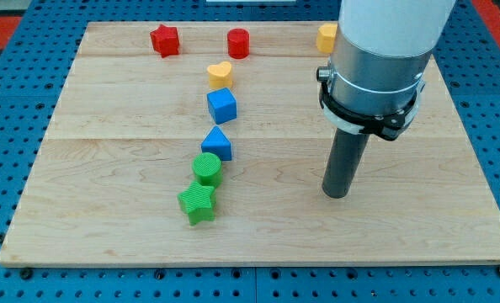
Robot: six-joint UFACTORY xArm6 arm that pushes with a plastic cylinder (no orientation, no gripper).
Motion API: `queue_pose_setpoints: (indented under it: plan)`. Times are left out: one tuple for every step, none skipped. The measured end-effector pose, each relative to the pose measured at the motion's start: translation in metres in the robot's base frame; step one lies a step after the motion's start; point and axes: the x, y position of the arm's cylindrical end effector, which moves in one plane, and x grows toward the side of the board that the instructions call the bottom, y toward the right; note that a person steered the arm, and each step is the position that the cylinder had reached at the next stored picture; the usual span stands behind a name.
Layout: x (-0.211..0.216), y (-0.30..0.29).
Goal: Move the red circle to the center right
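The red circle [238, 43] stands near the view's top, just left of centre, on the wooden board [107, 160]. My tip [336, 195] rests on the board at the view's right of centre, far below and to the right of the red circle. A red star [165, 39] lies to the left of the red circle. A yellow block [326, 37] sits at the top right, partly hidden behind the arm.
A column of blocks runs down the middle: a yellow heart [220, 74], a blue cube [221, 105], a blue triangle [218, 144], a green circle [206, 168] and a green star [198, 203]. The arm's wide grey body [376, 67] covers the upper right.
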Motion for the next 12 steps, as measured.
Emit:
queue_pose_setpoints:
  plan:
    - [0.000,0.000]
    - [-0.001,0.000]
    - [-0.001,0.000]
    - [-0.002,0.000]
    - [-0.033,-0.020]
    - [-0.085,-0.042]
    - [-0.142,-0.041]
    - [-0.203,-0.042]
    - [-0.223,-0.041]
    - [-0.223,-0.041]
    - [-0.225,-0.041]
    - [-0.228,-0.041]
